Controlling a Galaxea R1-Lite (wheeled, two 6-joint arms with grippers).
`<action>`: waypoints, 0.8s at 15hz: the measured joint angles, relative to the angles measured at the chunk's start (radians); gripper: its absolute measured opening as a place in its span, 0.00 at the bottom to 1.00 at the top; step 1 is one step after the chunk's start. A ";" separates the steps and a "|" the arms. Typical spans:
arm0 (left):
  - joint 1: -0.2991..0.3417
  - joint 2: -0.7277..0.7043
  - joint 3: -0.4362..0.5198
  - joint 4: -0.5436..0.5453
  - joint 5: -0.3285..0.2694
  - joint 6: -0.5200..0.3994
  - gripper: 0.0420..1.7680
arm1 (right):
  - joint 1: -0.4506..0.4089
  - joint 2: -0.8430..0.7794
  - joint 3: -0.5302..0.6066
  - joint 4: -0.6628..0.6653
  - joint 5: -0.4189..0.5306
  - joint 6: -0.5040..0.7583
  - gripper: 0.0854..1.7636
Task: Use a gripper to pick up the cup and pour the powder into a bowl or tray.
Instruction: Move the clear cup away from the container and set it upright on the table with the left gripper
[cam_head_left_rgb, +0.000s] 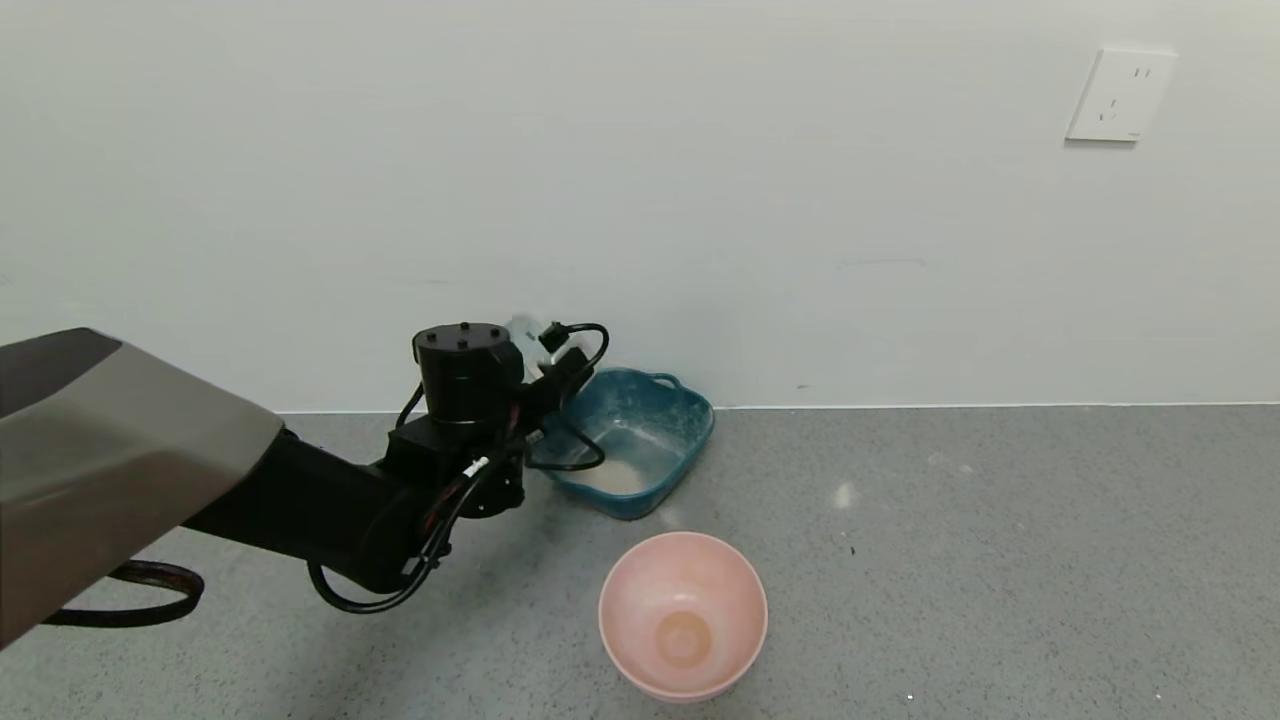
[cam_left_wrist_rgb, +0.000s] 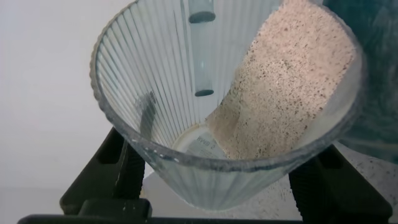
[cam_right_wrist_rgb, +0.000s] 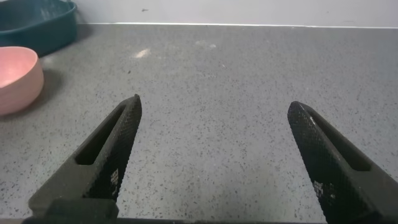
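My left gripper (cam_head_left_rgb: 543, 352) is shut on the ribbed translucent cup (cam_left_wrist_rgb: 155, 81), held tilted over the near-left rim of the dark teal basin (cam_head_left_rgb: 692, 437) by the wall. In the head view only a pale bit of the cup (cam_head_left_rgb: 524, 330) shows behind the claw. In the left wrist view whitish-beige powder (cam_left_wrist_rgb: 292, 81) lies along the cup's lower side, up to the rim. A small pale heap of powder (cam_head_left_rgb: 618, 477) lies in the basin. My right gripper (cam_right_wrist_rgb: 214, 104) is open and empty above bare grey surface, out of the head view.
A round pink bowl (cam_head_left_rgb: 683, 612) stands in front of the basin, nearer to me; it also shows in the right wrist view (cam_right_wrist_rgb: 15, 78). The white wall runs right behind the basin. A wall socket (cam_head_left_rgb: 1118, 95) sits high at the right.
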 joint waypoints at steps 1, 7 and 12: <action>0.013 -0.013 0.001 0.003 -0.023 -0.023 0.73 | 0.000 0.000 0.000 0.000 0.000 0.000 0.97; 0.109 -0.143 0.097 0.076 -0.198 -0.189 0.73 | 0.000 0.000 0.000 0.000 0.000 0.000 0.97; 0.198 -0.230 0.200 0.077 -0.410 -0.460 0.73 | 0.000 0.000 0.000 0.000 0.000 0.000 0.97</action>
